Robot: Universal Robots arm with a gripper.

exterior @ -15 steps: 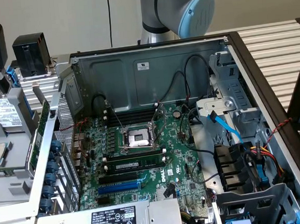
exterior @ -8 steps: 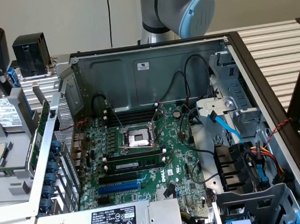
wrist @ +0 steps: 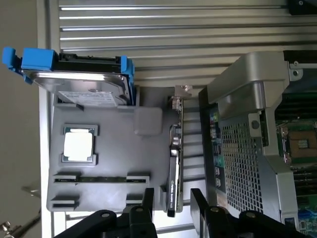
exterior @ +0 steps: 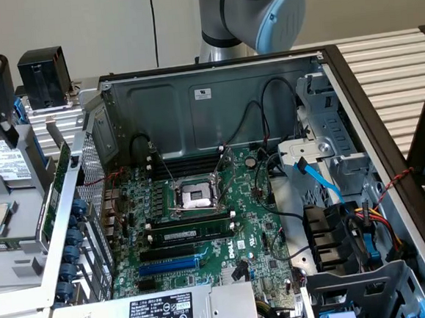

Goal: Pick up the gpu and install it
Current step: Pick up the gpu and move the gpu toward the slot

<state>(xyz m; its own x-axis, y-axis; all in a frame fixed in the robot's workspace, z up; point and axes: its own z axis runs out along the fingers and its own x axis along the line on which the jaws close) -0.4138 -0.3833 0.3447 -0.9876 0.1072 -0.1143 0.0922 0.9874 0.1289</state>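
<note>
Gripper (wrist: 172, 193) is set open over the gpu (wrist: 173, 158), stood on edge in the tray (wrist: 114, 158) beside the case (wrist: 247, 148); fingers (wrist: 147, 199) are best centred and squared on it before being closed.

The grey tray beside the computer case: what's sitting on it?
On the grey tray: a hard drive in a blue bracket, a square processor chip, a thin memory stick, and the gpu standing on edge. The tray's part under the hard drive is covered.

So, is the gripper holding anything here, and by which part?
Nothing is held. The gripper is open near the gpu, which stands on edge in the grey tray.
</note>
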